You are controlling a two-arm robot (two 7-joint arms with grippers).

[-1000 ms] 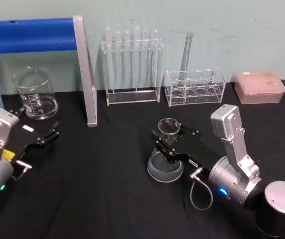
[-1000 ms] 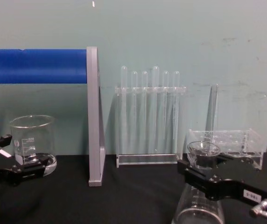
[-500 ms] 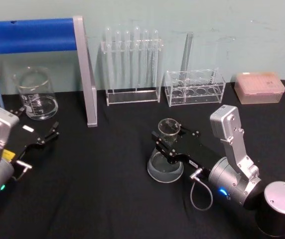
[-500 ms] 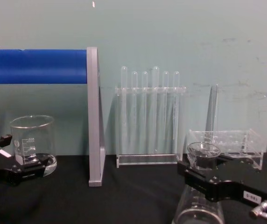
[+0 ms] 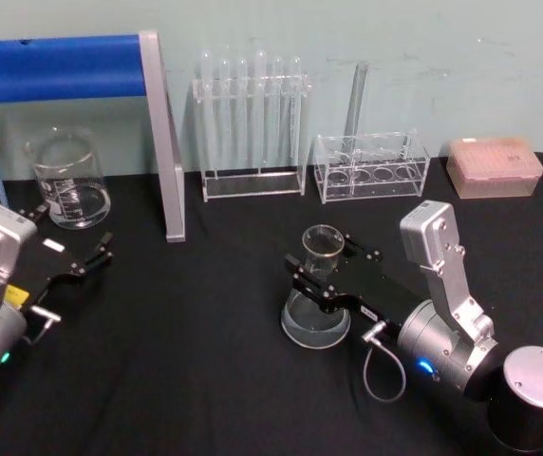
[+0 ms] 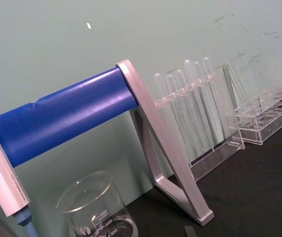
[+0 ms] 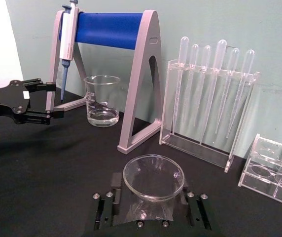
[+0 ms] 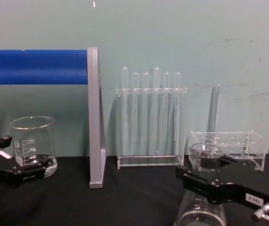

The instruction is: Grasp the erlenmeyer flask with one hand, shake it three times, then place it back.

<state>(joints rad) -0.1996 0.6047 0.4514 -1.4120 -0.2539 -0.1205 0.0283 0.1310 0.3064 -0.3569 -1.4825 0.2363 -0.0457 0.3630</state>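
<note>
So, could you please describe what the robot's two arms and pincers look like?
Both arms are silver-grey metal with rounded joints. The right pincer is flat black with small screws, a white label and a looping grey cable; a blue light glows on its wrist. The left pincer is likewise black, with a white label.

Even, soft indoor light; faint shadows fall on the wall point(image 8: 219, 42), and the views are slightly soft.

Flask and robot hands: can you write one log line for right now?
right gripper: fingers either side of the flask neck | flask: upright, on black table | left gripper: open, parked by beaker
</note>
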